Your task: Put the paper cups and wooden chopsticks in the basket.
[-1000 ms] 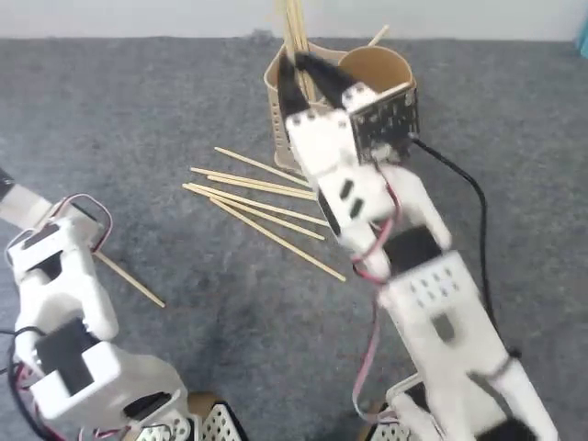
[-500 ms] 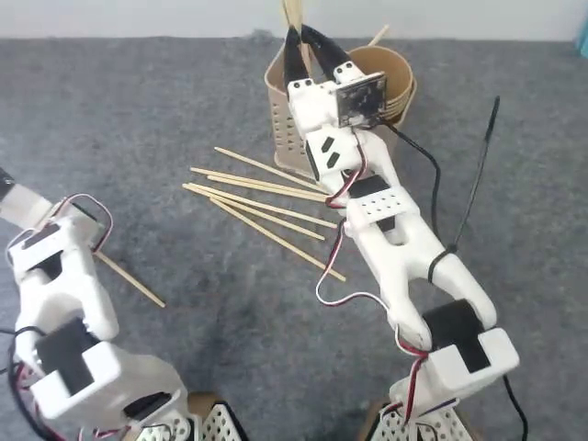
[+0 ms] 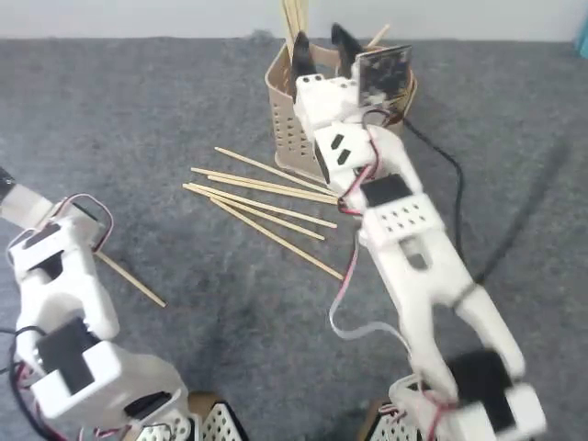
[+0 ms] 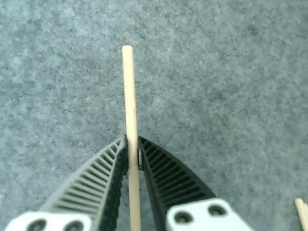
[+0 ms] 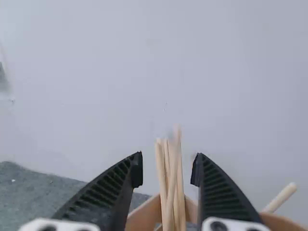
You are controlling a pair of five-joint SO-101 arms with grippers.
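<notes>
In the high view, the basket [image 3: 292, 138] is standing at the far edge of the grey worktop [image 3: 138, 119]. The right tool [image 3: 318, 48] is being held over its rim with the fingers spread. Upright chopsticks [image 3: 294, 16] are sticking out of the basket just beside that tool, and their tips are being cut off by the frame. A paper cup [image 3: 404, 99] is being largely hidden by the arm's camera board, so whether it is sitting inside the basket or against it cannot be told. Loose chopsticks [image 3: 262, 197] are lying fanned on the worktop in front of the basket. A single chopstick [image 3: 133, 280] is lying beside the left arm, with one end being covered by that arm.

In the left wrist view, the single chopstick [image 4: 129, 96] is being gripped by the left tool [image 4: 133, 144], which is clenched on it. The end of another stick [image 4: 302, 211] is being cut off at the edge.

In the right wrist view, the upright chopsticks [image 5: 169, 192] are being flanked by the released fingers without being touched. Little more than a strip of the basket's rim [image 5: 144, 216] is being shown.
</notes>
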